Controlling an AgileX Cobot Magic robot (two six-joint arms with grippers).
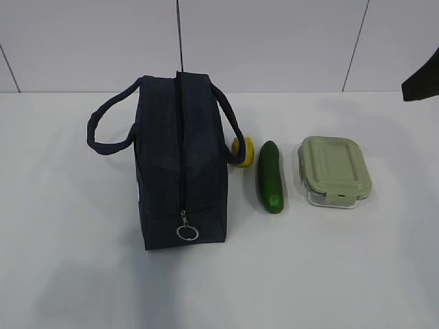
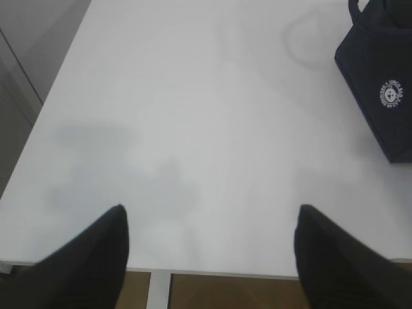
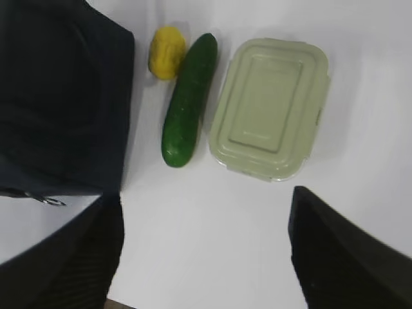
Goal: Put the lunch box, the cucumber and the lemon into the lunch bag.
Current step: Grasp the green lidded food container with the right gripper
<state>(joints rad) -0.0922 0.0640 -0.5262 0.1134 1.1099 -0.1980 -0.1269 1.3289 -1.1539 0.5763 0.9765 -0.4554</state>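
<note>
bag (image 1: 180,164): stands on the table (image 1: 329,274) at about 9 o'clock from the other three items; the top zipper looks closed along its length, with the ring pull (image 1: 187,232) at the near end. Soft fabric walls, likely to sag when pulled; the ring and the two loop handles are the natural holds.
lemon (image 1: 243,151): just beside the bag's right wall, at 11 o'clock from the cucumber, partly hidden behind a handle. Small, round, firm; it may roll, so a hold across its middle seems safest.
cucumber (image 1: 270,176): lies between lemon and box, its long axis running 12 to 6 o'clock. Stiff, glossy, probably slippery; best taken across the mid-length.
box (image 1: 335,171): at 3 o'clock from the cucumber, close but apart, lid on. Glass body, so likely the heaviest and most fragile; a hold across the short sides under the lid rim looks soundest.
left gripper (image 2: 209,248): fingers spread wide over bare table, nothing between them; the bag's logo side shows at 2 o'clock in its wrist view.
right gripper (image 3: 203,241): fingers wide apart and empty, hovering with cucumber and box at 12 o'clock in its wrist view.
progress: nothing is in the bag yet; the zipper probably has to be opened first.
</note>
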